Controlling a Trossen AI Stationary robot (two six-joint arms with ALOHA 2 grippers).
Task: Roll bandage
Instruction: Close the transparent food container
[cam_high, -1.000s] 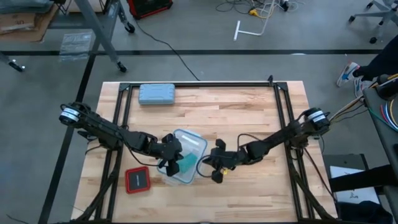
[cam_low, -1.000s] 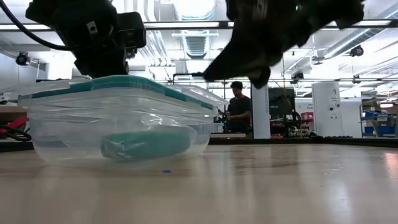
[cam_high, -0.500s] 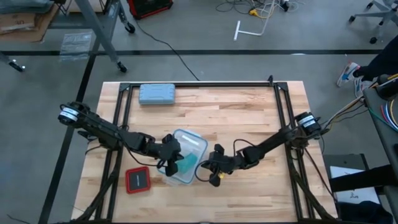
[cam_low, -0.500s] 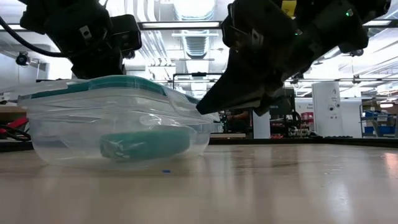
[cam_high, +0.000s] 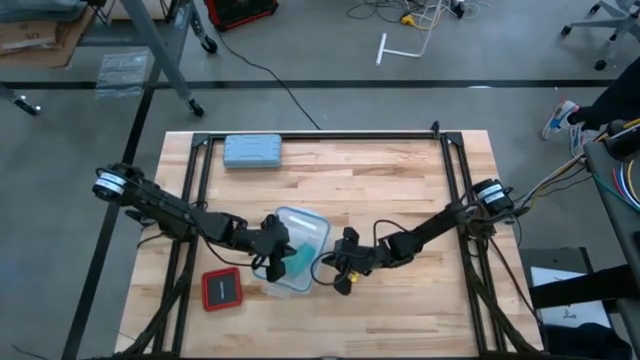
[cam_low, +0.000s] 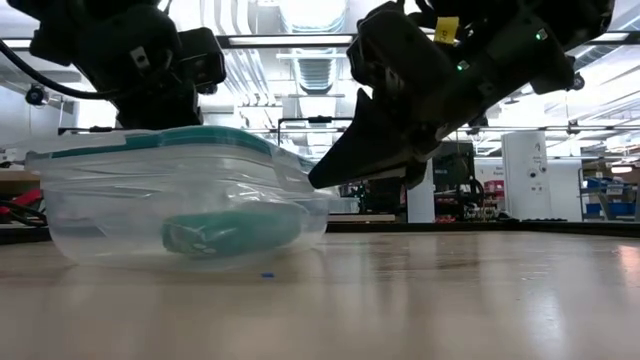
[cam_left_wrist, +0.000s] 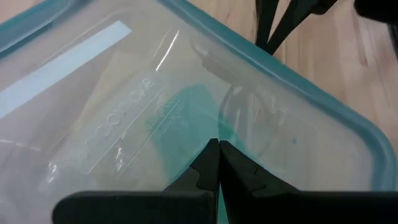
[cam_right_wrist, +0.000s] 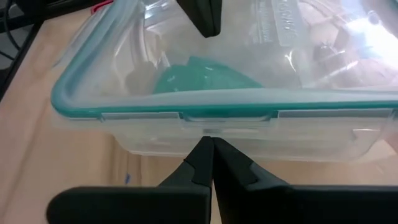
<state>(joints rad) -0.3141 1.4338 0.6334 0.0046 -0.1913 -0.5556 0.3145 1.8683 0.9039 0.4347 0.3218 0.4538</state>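
Pressing down on the lidded container (cam_high: 298, 248) holding the bandage (cam_low: 232, 228) is my left gripper (cam_left_wrist: 217, 163), fingers together; my right gripper (cam_right_wrist: 208, 152), fingers together, is touching its side rim.

Lidded clear container (cam_high: 300, 252) over the bandage (cam_low: 232, 229), hemmed by 2 arms.

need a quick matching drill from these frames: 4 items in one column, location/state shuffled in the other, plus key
Items
1. teal-green cloth bandage
2. grey-blue hard rectangular case
3. red square flat object
4. right pincer

Places
A. table's far edge
B. inside the clear plastic teal-rimmed container
C. shut, at the container's side
D. near edge, beside the container

Pairs: 1-B, 2-A, 3-D, 4-C
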